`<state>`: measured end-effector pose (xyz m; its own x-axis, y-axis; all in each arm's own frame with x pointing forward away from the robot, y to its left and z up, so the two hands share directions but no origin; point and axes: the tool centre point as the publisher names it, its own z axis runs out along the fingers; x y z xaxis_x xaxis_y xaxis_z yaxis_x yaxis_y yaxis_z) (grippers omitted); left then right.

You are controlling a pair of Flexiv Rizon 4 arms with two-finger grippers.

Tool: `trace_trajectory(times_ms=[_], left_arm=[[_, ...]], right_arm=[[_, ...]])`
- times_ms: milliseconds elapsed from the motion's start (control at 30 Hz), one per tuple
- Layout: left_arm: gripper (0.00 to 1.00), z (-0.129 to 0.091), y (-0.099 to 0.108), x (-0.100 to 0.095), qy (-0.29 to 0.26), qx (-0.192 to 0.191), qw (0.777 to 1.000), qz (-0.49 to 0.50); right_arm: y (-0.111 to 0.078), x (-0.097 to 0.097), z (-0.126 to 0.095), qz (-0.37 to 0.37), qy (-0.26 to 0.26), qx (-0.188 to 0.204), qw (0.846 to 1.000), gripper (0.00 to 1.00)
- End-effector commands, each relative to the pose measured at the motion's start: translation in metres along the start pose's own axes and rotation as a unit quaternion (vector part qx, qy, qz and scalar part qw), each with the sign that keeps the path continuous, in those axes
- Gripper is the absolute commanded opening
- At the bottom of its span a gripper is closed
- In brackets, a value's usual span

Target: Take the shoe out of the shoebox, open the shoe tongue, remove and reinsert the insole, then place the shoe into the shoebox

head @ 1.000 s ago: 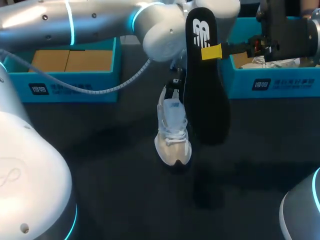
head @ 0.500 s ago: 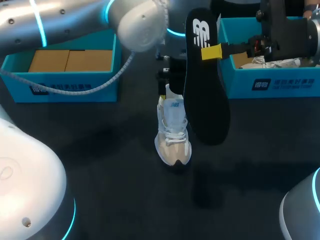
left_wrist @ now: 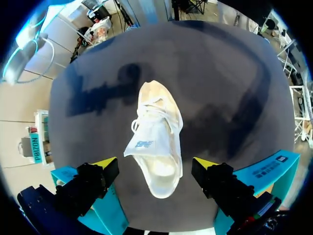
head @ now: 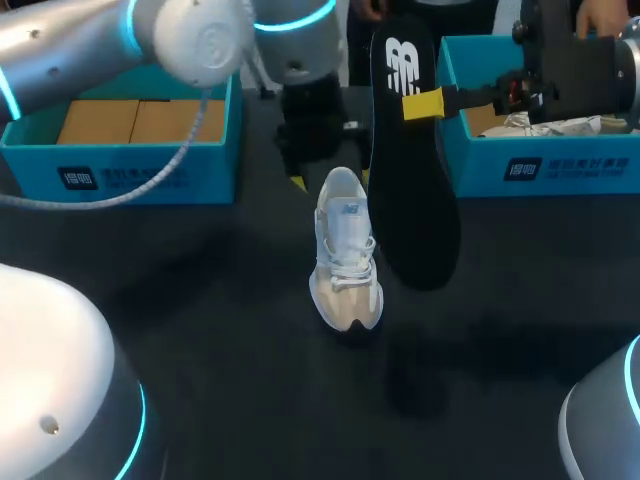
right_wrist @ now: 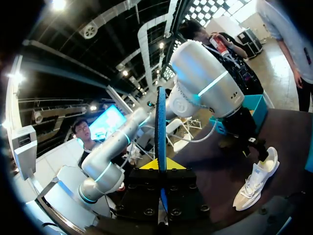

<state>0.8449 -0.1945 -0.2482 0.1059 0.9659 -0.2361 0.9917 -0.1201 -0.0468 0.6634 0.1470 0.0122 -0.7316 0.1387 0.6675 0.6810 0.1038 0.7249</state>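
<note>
The shoe (head: 345, 250) stands on its sole on the dark table (head: 200, 340), out of the shoebox (head: 560, 165), which sits well apart at the far right. In the head view, its toe points toward the camera. Beside the shoe, the black insole (head: 410, 170) hangs upright above the table, pinched near its upper end by the right gripper (head: 422, 103). My left arm (head: 90, 40) comes in over the far side, its wrist just behind the heel. In the left wrist view, the left gripper (left_wrist: 155, 163) hovers over the heel opening with its fingers spread wide, one on each side and neither touching the shoe. The tongue (left_wrist: 146, 142) lies raised, forward of the opening. In the right wrist view, the insole shows edge-on, clamped between the yellow tips, with the shoe down on the table ahead. Reinsertion looks like the next step, and the risks are plain. Nothing holds the shoe, so a push from the insole's toe may slide or tip it. Held at one end only, the long insole may buckle or catch on the tongue or collar.
</note>
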Motion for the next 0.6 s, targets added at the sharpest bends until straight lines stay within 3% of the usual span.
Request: trace_trajectory(times_ms=[33,167,600], left_arm=[[1.0,-0.0127,-0.0121,0.0147,-0.105,-0.009,0.994,0.011],[1.0,-0.0217,-0.0198,0.0179,-0.114,-0.004,0.993,0.039],[1.0,-0.0217,-0.0198,0.0179,-0.114,-0.004,0.993,0.039]], right_arm=[[0.0019,-0.0016,0.0032,0.001,0.0,0.002,1.0,0.0],[0.0019,-0.0016,0.0032,0.001,0.0,0.002,1.0,0.0],[0.0019,-0.0016,0.0032,0.001,0.0,0.002,1.0,0.0]])
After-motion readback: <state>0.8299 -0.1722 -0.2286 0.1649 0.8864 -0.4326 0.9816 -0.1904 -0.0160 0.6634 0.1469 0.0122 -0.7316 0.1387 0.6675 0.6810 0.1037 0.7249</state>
